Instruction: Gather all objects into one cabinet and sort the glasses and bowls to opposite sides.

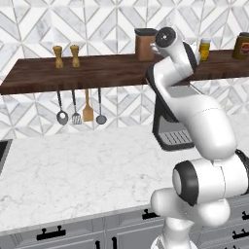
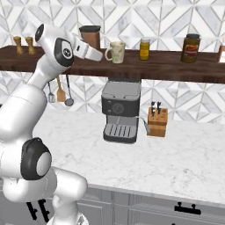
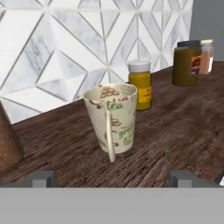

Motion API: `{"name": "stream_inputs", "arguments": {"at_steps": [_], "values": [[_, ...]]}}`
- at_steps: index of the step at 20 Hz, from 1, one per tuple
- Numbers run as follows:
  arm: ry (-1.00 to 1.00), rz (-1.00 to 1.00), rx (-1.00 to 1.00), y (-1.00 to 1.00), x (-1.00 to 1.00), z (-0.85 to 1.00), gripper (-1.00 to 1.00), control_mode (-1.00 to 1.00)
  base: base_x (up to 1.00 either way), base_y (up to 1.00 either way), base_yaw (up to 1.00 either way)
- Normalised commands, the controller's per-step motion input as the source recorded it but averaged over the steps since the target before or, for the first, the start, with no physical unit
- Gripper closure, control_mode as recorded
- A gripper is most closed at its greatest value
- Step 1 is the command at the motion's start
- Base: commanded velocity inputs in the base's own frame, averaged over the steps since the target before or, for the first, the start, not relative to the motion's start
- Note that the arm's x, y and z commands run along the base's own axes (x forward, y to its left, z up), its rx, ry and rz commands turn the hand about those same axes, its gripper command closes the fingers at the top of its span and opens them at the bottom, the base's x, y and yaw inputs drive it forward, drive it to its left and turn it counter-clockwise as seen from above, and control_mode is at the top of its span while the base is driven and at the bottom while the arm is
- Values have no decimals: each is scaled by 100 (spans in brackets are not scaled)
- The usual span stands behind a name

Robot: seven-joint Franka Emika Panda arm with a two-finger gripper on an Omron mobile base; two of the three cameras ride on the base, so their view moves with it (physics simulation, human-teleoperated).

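A cream floral cup, one of the glasses (image 3: 111, 120) (image 2: 115, 52), stands upright on the dark wooden wall shelf (image 2: 171, 67) with its handle turned toward the hand camera. My gripper (image 3: 113, 178) (image 2: 100, 56) is level with it and a short way in front, open. Its two fingertips (image 3: 43, 177) stand wide apart to either side of the cup and touch nothing. The arm reaches up from the base to shelf height. The bowls are out of view.
On the shelf stand a brown canister (image 2: 90, 35) left of the cup, a yellow jar (image 3: 140, 85) and a dark jar (image 3: 187, 63) to its right, and two shakers (image 1: 65, 56) far left. Below are a coffee machine (image 2: 121, 112), knife block (image 2: 157, 121) and hanging utensils (image 1: 80, 109).
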Motion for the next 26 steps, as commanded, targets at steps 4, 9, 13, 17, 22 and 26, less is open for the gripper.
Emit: {"name": "stream_inputs", "arguments": {"at_steps": [4, 9, 13, 17, 22, 26], "values": [[1, 0, 0, -4, 19, 0, -100, -100, 0, 0, 0], [1, 0, 0, -17, 31, 0, -100, -100, 0, 0, 0], [0, 0, 0, -25, 29, 0, -100, -100, 0, 0, 0], [0, 0, 0, -23, 20, 0, -100, -100, 0, 0, 0], [0, 0, 0, -19, 12, -1, -100, -100, 0, 0, 0], [0, 0, 0, -9, 2, -5, -100, -100, 0, 0, 0]]}}
